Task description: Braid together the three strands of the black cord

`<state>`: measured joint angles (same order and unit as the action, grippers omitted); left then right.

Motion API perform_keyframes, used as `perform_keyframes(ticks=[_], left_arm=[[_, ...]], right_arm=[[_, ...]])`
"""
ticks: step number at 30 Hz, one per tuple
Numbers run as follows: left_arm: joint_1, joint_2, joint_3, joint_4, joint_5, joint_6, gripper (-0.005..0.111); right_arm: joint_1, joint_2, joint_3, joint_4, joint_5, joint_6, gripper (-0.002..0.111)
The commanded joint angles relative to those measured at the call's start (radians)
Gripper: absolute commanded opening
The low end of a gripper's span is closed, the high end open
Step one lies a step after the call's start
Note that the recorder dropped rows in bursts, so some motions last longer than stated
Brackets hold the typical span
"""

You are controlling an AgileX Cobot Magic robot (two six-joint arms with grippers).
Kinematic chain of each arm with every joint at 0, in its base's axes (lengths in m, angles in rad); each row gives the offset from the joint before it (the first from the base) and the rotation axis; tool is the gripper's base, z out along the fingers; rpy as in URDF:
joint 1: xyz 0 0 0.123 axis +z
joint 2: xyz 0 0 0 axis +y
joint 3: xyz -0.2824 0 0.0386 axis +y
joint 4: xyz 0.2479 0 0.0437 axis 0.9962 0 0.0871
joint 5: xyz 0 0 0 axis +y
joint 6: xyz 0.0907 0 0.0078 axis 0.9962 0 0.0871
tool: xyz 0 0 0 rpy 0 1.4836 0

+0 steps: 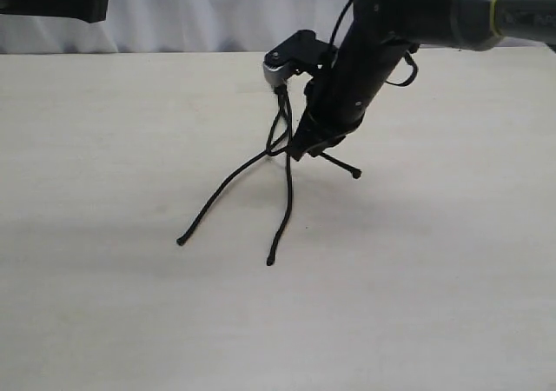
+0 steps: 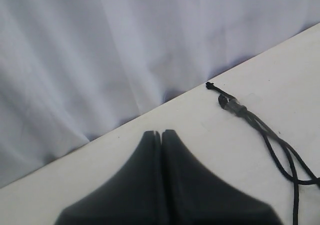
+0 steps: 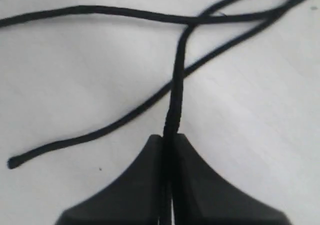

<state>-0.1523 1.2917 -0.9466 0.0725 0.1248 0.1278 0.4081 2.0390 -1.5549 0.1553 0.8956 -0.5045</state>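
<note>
The black cord (image 1: 280,126) fans out from its knotted end (image 2: 231,105) near the table's back edge into three strands. One strand (image 1: 221,191) runs down-left to its tip. The middle strand (image 1: 287,204) runs toward the front. The third, short-looking strand (image 1: 343,165) pokes right from under my right gripper (image 1: 300,152). In the right wrist view that gripper (image 3: 169,136) is shut on this strand (image 3: 176,92), which crosses the other two. My left gripper (image 2: 161,133) is shut on nothing, raised near the back edge; the exterior view shows only part of its arm.
A white curtain (image 2: 100,50) hangs behind the pale table (image 1: 434,278). The right arm's camera mount (image 1: 295,56) hovers over the cord's knotted end. The left arm (image 1: 52,0) shows at the top left corner.
</note>
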Motion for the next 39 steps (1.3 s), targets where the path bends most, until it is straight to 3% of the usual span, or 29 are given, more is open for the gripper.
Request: perform_keyframes(ticks=[1,9,21,25,29,32,36,39], left_arm=[[0.001,-0.004,0.006,-0.005,-0.016,-0.001,0.000],[0.001,-0.004,0.006,-0.005,-0.016,-0.001,0.000],[0.001,-0.004,0.006,-0.005,-0.016,-0.001,0.000],[0.001,-0.004,0.006,-0.005,-0.016,-0.001,0.000],[0.001,-0.004,0.006,-0.005,-0.016,-0.001,0.000],[0.001,-0.004,0.006,-0.005,-0.016,-0.001,0.000],[0.001,-0.004,0.006,-0.005,-0.013,-0.001,0.000],[0.001,-0.004,0.006,-0.005,-0.013,-0.001,0.000]], right_arm=[[-0.066,0.010,0.002,-0.009,-0.005,0.004,0.004],[-0.165,0.050,0.016,-0.002,-0.026,0.023,0.004],[-0.174,0.134,0.060,-0.006,-0.083,0.075,0.006],[-0.170,0.136,0.060,-0.085,-0.108,0.174,0.026],[-0.161,0.136,0.060,-0.121,-0.108,0.184,0.056],[-0.161,0.112,0.054,-0.119,-0.105,0.182,0.065],[-0.161,0.023,0.054,-0.119,-0.112,0.182,0.060],[-0.161,-0.063,0.057,-0.119,-0.141,0.188,0.041]])
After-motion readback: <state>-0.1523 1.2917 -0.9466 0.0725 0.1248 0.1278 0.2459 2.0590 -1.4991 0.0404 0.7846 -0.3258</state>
